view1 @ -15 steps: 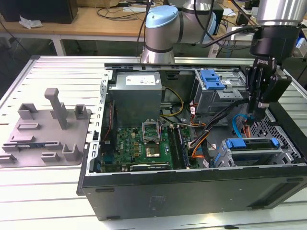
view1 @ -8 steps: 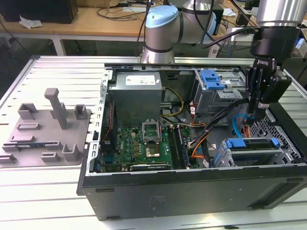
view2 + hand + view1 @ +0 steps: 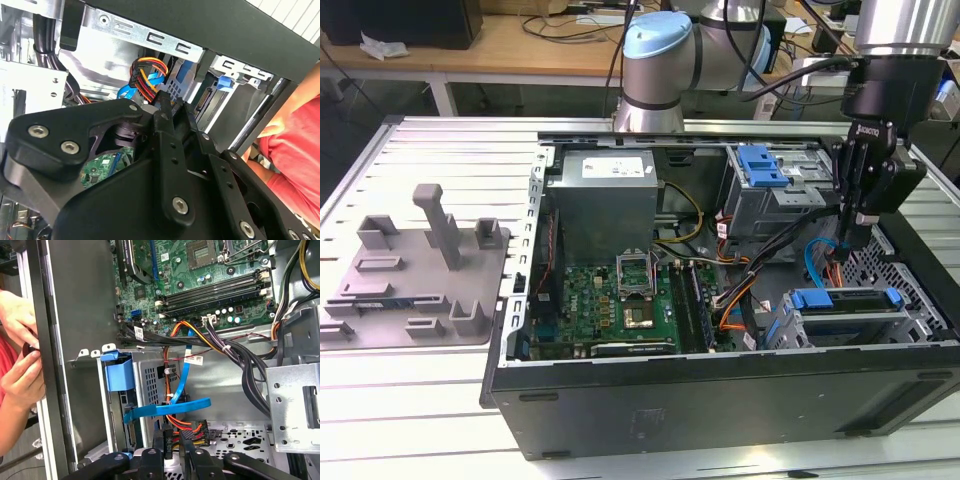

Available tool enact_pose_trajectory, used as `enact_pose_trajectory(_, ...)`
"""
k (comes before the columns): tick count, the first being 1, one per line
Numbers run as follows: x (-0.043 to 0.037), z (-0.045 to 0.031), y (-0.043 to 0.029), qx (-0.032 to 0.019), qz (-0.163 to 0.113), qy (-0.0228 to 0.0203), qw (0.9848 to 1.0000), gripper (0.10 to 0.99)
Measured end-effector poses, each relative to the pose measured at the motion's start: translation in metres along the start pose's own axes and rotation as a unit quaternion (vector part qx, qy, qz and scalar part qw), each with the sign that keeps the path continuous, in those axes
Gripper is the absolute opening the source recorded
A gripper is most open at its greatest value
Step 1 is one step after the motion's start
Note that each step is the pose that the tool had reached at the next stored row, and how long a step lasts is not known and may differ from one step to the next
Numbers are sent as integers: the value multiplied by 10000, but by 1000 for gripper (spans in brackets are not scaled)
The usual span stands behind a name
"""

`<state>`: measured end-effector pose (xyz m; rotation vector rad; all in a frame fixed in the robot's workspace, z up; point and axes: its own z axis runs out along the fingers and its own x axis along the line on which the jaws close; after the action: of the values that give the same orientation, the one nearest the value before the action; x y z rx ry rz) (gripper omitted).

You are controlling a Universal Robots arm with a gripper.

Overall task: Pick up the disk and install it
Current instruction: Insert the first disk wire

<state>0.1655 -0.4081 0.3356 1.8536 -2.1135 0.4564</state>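
Disk: the disk (image 3: 842, 298) sits in the lower drive bay at the corner of the open computer case (image 3: 720, 400), on the exterior view's right, close to the case's near wall.
Disk axis: its long side runs from the exterior view's left to its right, level with the case wall; the blue carrier bracket is the uppermost part that shows, with an ear at each end.
Gripper: the gripper (image 3: 853, 225) hangs inside the case above the bay, apart from the disk.
Jaws: they are partly closed.
Nearest to the gripper: the bundle of red, orange and yellow wires (image 3: 182, 427) and the flat blue cable (image 3: 170, 407), just beside the tip.
Person: two hands are held together beyond the case's outer edge.
Table: the grey fixture tray (image 3: 410, 270) lies on the table (image 3: 420, 440), beside the case.
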Motion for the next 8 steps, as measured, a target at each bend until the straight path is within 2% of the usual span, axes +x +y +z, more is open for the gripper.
enact_pose_trajectory(2, 3, 1, 0, 0, 0, 1, 10000, 251)
enact_pose_trajectory(3, 4, 1, -1, 0, 0, 0, 10000, 184)
enact_pose_trajectory(8, 7, 2, -1, 0, 0, 1, 10000, 169)
